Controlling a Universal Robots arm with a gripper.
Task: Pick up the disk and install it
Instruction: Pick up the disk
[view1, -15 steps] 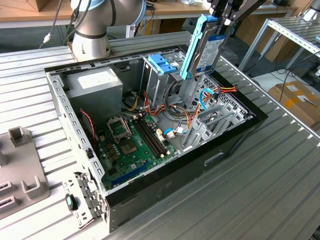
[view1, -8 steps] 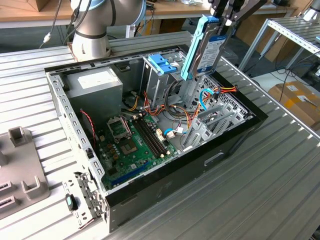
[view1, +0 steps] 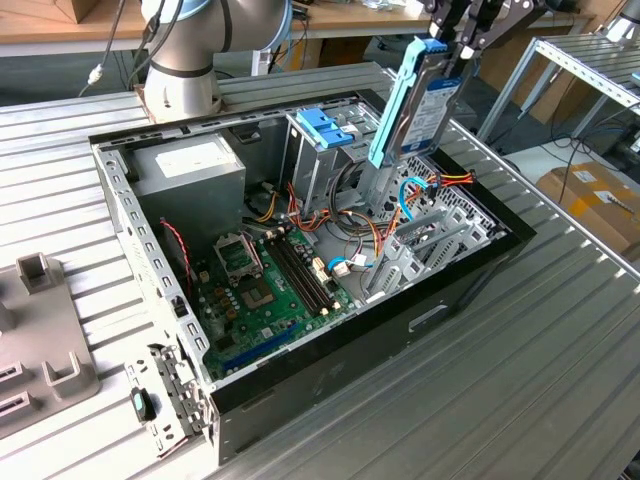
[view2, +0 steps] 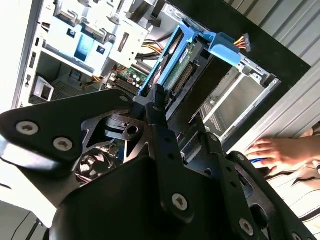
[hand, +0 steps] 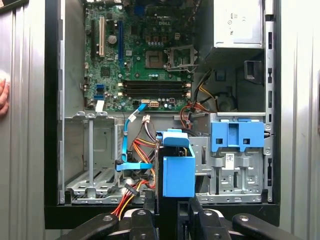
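My gripper (view1: 452, 48) is shut on the top end of the disk (view1: 418, 100). The disk hangs upright above the open computer case (view1: 470, 275), at the exterior view's right. It is silver-grey with a blue-and-white label, framed by light-blue rails. In the first wrist view the disk (hand: 177, 172) appears end-on between my fingers (hand: 150, 212), above the cables beside the empty metal drive bay (hand: 90, 155). In the second wrist view the disk (view2: 175, 65) slants away from the gripper (view2: 172, 112) toward the case interior.
A tall metal cage with a blue bracket (view1: 325, 125) stands beside the disk. The grey power-supply box (view1: 190, 165) and motherboard (view1: 265, 290) fill the case. Orange and blue cables (view1: 410, 195) lie under the disk. A person's hand (view2: 280, 152) rests outside the case wall.
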